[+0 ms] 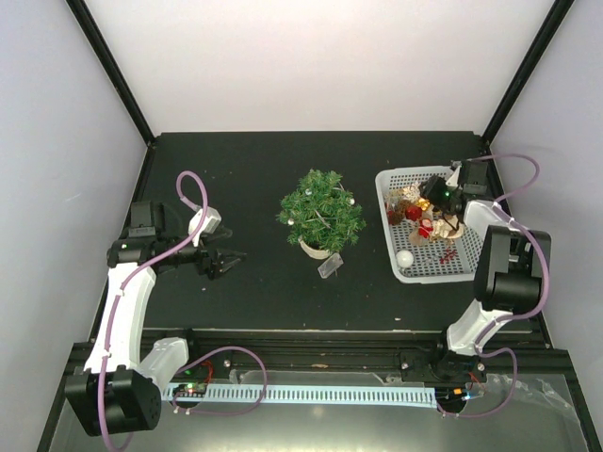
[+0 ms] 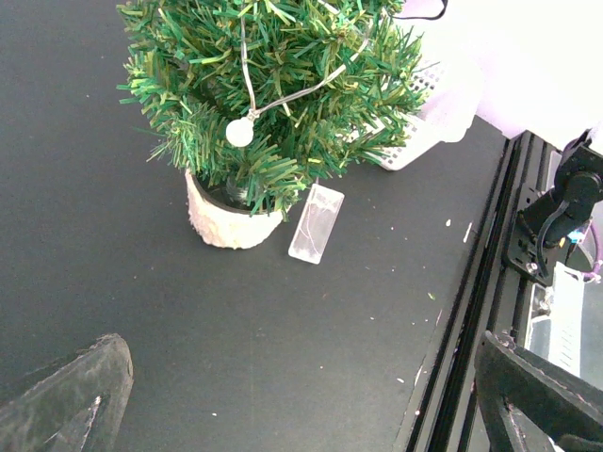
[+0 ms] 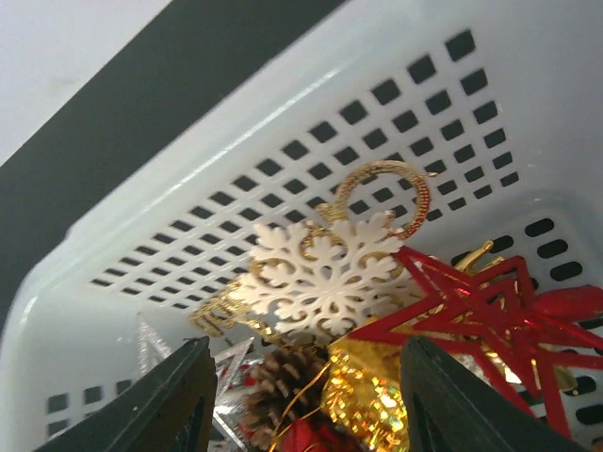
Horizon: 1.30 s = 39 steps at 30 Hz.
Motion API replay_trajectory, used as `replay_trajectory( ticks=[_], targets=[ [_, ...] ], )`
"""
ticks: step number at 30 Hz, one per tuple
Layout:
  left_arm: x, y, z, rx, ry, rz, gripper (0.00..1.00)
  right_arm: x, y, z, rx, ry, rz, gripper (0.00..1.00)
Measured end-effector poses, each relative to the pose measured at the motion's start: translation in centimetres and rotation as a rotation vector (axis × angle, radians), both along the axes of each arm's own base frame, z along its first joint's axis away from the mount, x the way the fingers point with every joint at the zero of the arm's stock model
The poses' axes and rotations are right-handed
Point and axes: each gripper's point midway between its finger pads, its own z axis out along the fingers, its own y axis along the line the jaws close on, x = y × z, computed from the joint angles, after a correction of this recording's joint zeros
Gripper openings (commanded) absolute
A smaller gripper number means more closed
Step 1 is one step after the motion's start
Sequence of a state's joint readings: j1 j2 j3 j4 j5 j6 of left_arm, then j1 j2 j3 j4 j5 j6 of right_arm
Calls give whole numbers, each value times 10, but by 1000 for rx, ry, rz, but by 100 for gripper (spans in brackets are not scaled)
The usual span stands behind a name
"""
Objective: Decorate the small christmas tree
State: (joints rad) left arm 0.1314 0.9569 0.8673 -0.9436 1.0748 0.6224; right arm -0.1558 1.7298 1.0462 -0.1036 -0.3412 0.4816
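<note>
The small christmas tree (image 1: 322,209) stands mid-table in its white pot (image 1: 314,248), a pale tag (image 1: 330,266) lying in front of it. In the left wrist view the tree (image 2: 273,85) carries a white ball (image 2: 239,132) on a cord. My left gripper (image 1: 224,261) hovers open and holds nothing, left of the tree. My right gripper (image 1: 429,202) reaches down into the white basket (image 1: 384,202). Its jaws (image 3: 306,405) stand apart around a pinecone (image 3: 283,386) and a gold foil ornament (image 3: 363,395). Behind these lie a white snowflake (image 3: 325,273) and a red star (image 3: 480,311).
The basket holds several more ornaments, among them a white ball (image 1: 405,258) at its near end. The basket's mesh wall (image 3: 283,169) rises close behind the right fingers. A black rail (image 1: 311,339) runs along the table's near edge.
</note>
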Motion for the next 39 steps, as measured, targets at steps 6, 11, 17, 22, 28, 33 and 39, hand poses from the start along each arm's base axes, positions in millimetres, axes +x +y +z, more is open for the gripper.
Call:
replay_trajectory(
  ticks=[6,11,17,22,28,33,39],
  targets=[
    [-1,0,3,2,-17,0,99,-6,-7,32,-67,-48,-41,42],
    [-1,0,4,2,-24,0,99,-13,-24,28,-141,-3,-112,41],
    [-1,0,4,2,-24,0,99,-22,-33,17,-179,51,-161,42],
    [-1,0,4,2,-24,0,99,-34,-33,2,-173,94,-172,40],
    [-1,0,4,2,-24,0,99,-43,-34,-7,-177,119,-179,36],
    [-1,0,4,2,-23,0,99,-44,-34,-8,-179,122,-179,36],
    [-1,0,4,2,-24,0,99,-43,-34,-10,-177,124,-179,33]
  ],
)
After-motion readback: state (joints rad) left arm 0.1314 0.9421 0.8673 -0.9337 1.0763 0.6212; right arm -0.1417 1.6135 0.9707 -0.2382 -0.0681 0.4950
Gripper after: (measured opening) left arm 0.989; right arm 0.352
